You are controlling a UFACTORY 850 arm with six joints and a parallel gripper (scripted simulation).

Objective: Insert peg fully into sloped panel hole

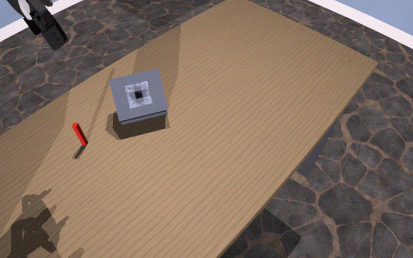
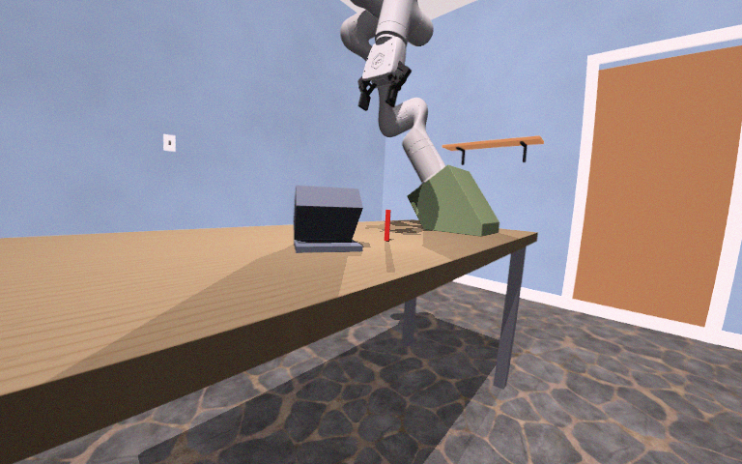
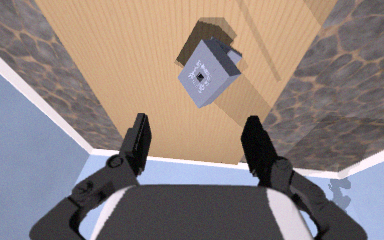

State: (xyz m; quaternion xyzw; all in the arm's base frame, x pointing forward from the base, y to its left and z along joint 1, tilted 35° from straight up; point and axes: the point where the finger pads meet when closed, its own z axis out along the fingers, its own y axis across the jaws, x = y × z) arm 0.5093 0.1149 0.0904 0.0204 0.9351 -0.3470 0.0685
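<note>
One red peg [image 1: 79, 134] stands upright on the table [image 1: 243, 121], just beside the sloped panel [image 1: 138, 94]; the wrist view misses it. Gripper [image 2: 377, 94] hangs high above, fingers fully spread, holding nothing. Only the exterior view shows the green base [image 2: 454, 205].

I've got the arm [image 2: 411, 123] rising from its green base [image 2: 454, 205] at the far end, bending up and back over itself, wrist at the top of the exterior view. The gripper [image 2: 377, 97] hangs high in the air, pointing down. Wrist view shows both dark fingers spread as wide as they go, nothing between them. In the top view the gripper [image 1: 50, 30] sits in the upper left corner.
</note>
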